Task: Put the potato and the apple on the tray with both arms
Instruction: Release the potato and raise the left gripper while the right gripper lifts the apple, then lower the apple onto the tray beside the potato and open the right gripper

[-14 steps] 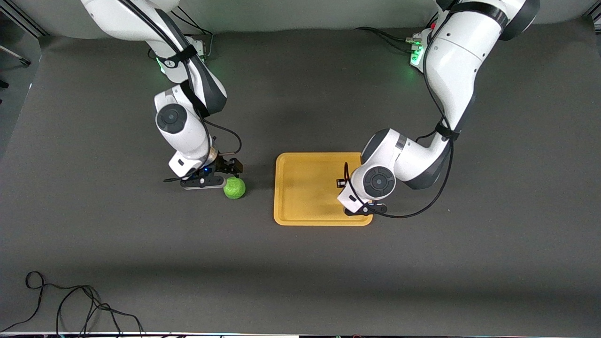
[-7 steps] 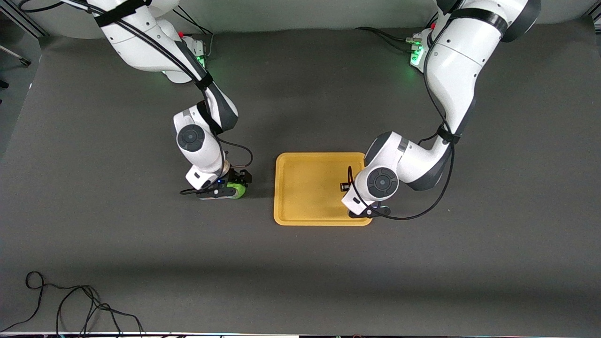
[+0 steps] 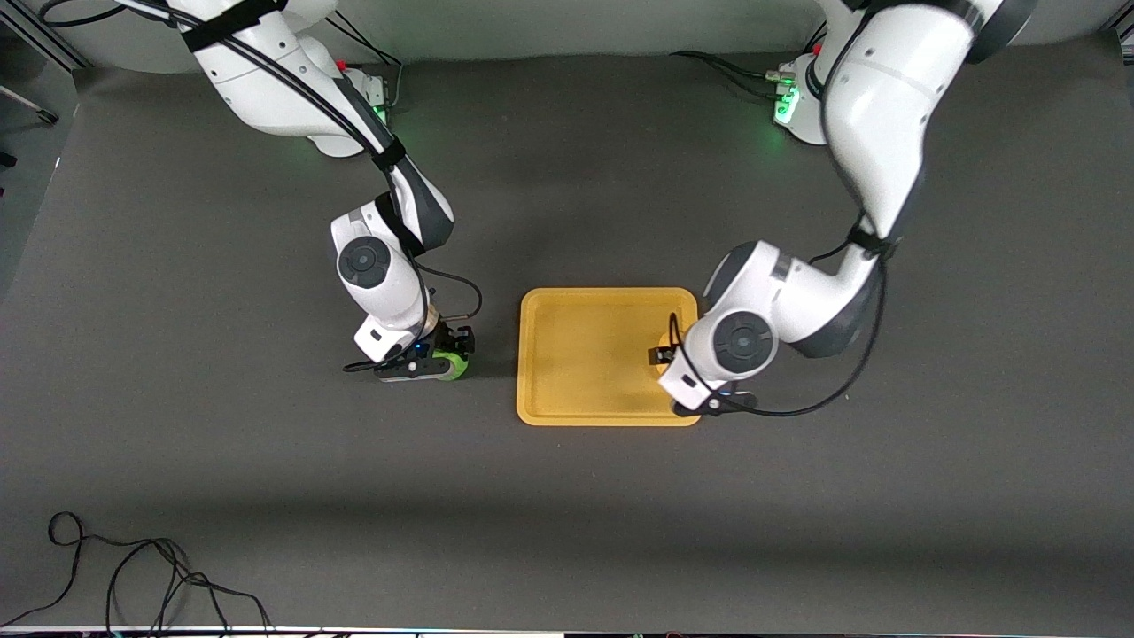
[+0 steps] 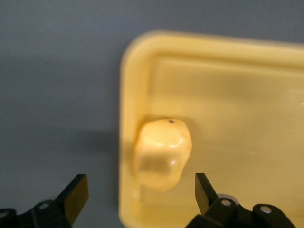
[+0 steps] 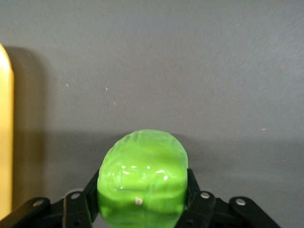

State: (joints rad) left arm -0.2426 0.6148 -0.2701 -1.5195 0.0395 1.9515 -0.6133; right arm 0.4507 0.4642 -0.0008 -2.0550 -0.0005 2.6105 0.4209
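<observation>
The orange-yellow tray [image 3: 576, 354] lies mid-table. The yellow-tan potato [image 4: 163, 153] lies in the tray [image 4: 237, 95], close to the rim at the left arm's end. In the front view the left arm's wrist hides it. My left gripper [image 3: 666, 361] hangs open over the potato [image 4: 140, 194], with its fingers apart from it. The green apple [image 3: 454, 365] is beside the tray, toward the right arm's end. My right gripper [image 3: 443, 354] is shut on the apple [image 5: 142, 178], low at the table, with a finger [image 5: 91, 189] on each side.
The tray's rim [image 5: 4, 133] shows in the right wrist view, a short way from the apple. A black cable [image 3: 133, 576] coils on the table near the front camera, at the right arm's end. The arm bases [image 3: 784, 102] glow green.
My right gripper moved over the apple and shut on it. My left arm shifted a little toward its own end of the table, still over the tray's edge.
</observation>
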